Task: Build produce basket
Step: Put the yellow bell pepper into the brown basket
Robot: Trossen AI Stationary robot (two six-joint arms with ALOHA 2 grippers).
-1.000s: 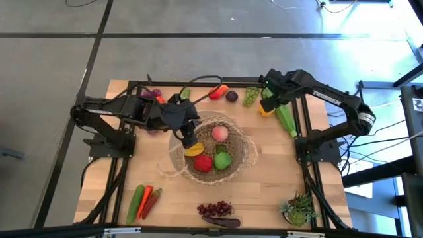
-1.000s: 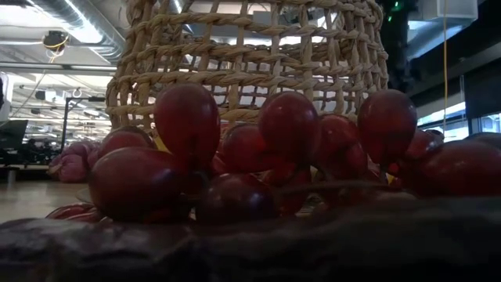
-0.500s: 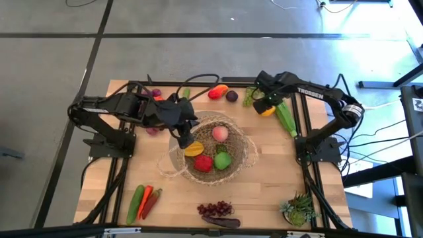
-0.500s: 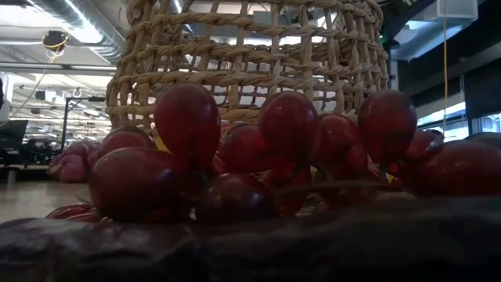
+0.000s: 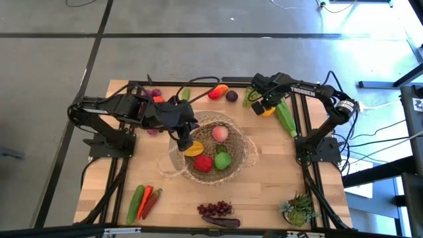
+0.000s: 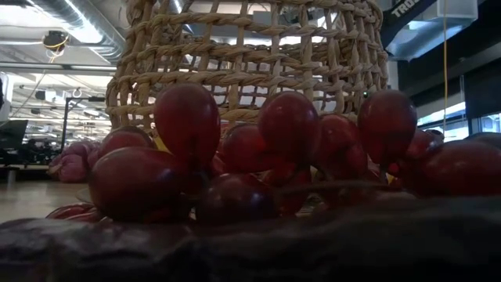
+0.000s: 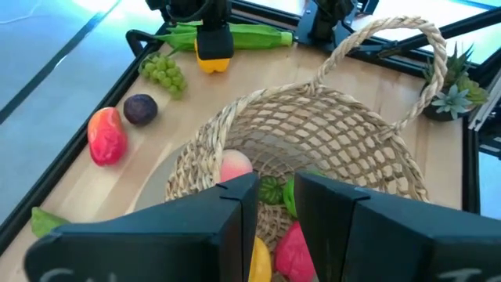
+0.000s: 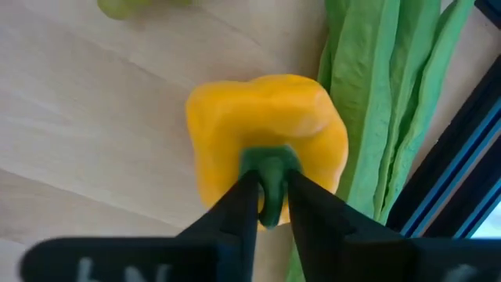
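Note:
The tan wicker basket (image 5: 232, 147) stands mid-table and holds a pink fruit (image 5: 220, 133), a yellow piece (image 5: 194, 150), a red piece (image 5: 203, 162) and a green piece (image 5: 223, 159). My left gripper (image 5: 183, 139) hovers open and empty over the basket's left rim, as the left wrist view (image 7: 274, 200) also shows. My right gripper (image 5: 263, 104) is at the far right, shut on the yellow pepper (image 8: 266, 149). The pepper sits beside the green leafy stalks (image 5: 286, 119). My right gripper pinches the yellow pepper's green stem (image 8: 268, 168) between its two fingers (image 8: 239, 205). It comes from above, pointing down. The pepper sits upright below the fingers. I cannot tell whether it is clear of the table.
Green grapes (image 5: 251, 97), a purple plum (image 5: 231, 96), a red-orange pepper (image 5: 218, 91) and a cucumber (image 5: 186, 94) lie along the far edge. Chillies (image 5: 144, 200) and purple grapes (image 5: 217, 210) lie near the front edge. A potted plant (image 5: 299, 210) stands at the front right.
My right gripper has shifted a little toward the table's left and near edge, settling over the yellow pepper as its arm folded in. The pepper has stayed in place. My left gripper has stayed over the basket's left rim.

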